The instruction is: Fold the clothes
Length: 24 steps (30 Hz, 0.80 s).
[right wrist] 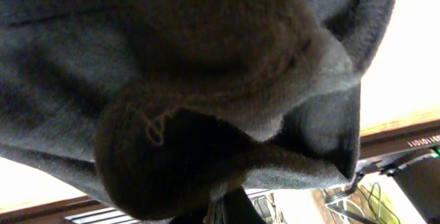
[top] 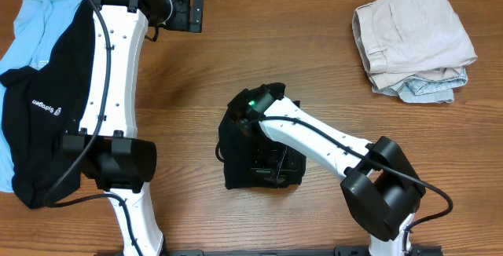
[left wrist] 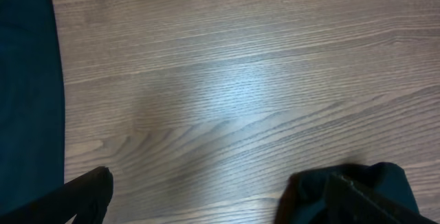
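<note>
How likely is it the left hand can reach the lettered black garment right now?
Probably yes. The left hand is open and empty over bare table. The lettered black garment lies beside that arm with nothing piled on it. The arm would have to swing back toward its own base, though.

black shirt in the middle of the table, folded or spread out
Folded, roughly: the black shirt sits as a small bunched bundle, not flat. The right arm covers part of it, so neatness cannot be told.
</note>
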Each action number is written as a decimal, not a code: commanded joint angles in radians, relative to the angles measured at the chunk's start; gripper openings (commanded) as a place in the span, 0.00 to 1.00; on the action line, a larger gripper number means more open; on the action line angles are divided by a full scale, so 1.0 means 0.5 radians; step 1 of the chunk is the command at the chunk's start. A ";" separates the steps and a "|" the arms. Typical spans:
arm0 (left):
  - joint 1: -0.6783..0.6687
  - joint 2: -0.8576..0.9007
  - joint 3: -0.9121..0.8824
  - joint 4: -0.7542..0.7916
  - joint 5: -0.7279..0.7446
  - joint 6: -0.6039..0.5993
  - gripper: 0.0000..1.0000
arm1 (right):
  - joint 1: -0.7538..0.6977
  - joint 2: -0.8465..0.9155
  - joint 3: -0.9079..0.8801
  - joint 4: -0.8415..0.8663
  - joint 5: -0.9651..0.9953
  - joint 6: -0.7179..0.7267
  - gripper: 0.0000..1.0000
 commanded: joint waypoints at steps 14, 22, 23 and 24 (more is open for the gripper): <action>0.000 0.005 0.029 0.031 -0.027 0.047 1.00 | -0.365 -0.320 0.753 -0.023 -0.014 -0.523 0.47; 0.000 0.005 0.029 0.046 -0.026 0.047 1.00 | -0.373 -0.313 0.387 0.304 0.256 -0.562 0.48; 0.000 0.005 0.029 0.053 -0.026 0.047 1.00 | -0.373 -0.313 0.246 0.458 0.335 -0.629 0.49; 0.000 0.005 0.029 0.056 -0.026 0.047 1.00 | -0.374 -0.313 0.163 0.562 0.368 -0.687 0.50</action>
